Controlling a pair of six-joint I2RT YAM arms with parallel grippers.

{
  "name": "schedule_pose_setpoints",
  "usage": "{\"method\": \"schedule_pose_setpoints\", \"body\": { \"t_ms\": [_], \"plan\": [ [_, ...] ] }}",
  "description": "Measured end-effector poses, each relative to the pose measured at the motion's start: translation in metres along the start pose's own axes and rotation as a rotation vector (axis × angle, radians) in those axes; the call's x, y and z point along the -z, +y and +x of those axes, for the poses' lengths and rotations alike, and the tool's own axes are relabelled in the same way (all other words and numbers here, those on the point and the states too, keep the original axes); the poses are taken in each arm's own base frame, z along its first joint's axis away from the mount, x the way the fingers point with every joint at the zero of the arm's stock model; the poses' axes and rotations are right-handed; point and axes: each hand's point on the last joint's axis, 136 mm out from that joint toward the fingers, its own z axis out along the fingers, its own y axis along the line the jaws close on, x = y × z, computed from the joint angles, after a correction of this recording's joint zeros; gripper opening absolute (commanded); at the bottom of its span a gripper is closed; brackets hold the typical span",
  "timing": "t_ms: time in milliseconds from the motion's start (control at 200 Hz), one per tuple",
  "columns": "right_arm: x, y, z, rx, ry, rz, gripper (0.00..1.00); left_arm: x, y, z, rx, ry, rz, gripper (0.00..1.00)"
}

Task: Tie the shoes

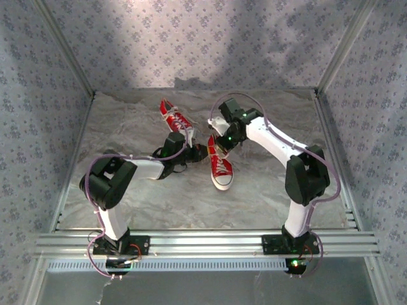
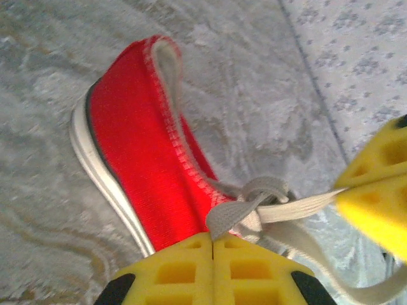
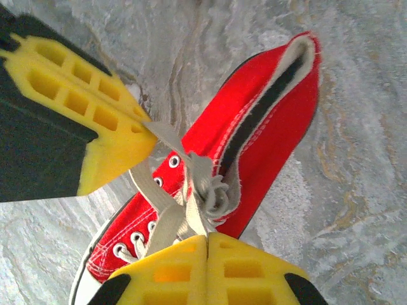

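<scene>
Near the middle of the table (image 1: 267,190), the left gripper (image 2: 213,254) is seen clenched, its yellow fingers pressed flat together with a strand of the laces (image 3: 191,184) pinched at their seam. Just beside it, toward the right edge, the right gripper (image 3: 206,257) is likewise closed tight on another strand, which is stretched straight from the crossing over the tongue. Both sets of fingers are blocky and moulded with square recesses.

Directly beneath the two tools the nearer shoe (image 1: 221,168) is laid, its white toe cap turned toward the near edge. Its upper is made of red woven canvas with pale stitching and ringed metal eyelets (image 3: 173,161), and it is edged by a smooth white rubber sole; the laces are flat and off-white. The second shoe (image 1: 173,116) is set apart toward the far edge, left of centre. The table is covered by a grey, marbled, slightly rumpled sheet.
</scene>
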Motion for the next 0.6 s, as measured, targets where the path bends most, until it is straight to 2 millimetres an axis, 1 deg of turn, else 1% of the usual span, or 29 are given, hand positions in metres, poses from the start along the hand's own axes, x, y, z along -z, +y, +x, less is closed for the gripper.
{"method": "schedule_pose_setpoints", "body": {
  "t_ms": [110, 225, 375, 605],
  "plan": [
    [0.005, -0.002, 0.004, -0.075, -0.028, 0.016, 0.0, 0.001, 0.008, 0.004, 0.0, 0.013, -0.043, 0.0],
    [0.001, -0.006, 0.009, -0.142, -0.032, 0.042, 0.0, 0.006, 0.012, 0.006, -0.009, 0.016, -0.07, 0.0],
    [-0.006, -0.016, 0.02, -0.229, -0.011, 0.099, 0.0, 0.008, 0.019, 0.012, -0.009, 0.035, -0.099, 0.0],
    [-0.007, -0.034, 0.028, -0.327, -0.007, 0.162, 0.0, 0.01, 0.025, 0.019, -0.028, 0.062, -0.121, 0.0]
  ]
}}
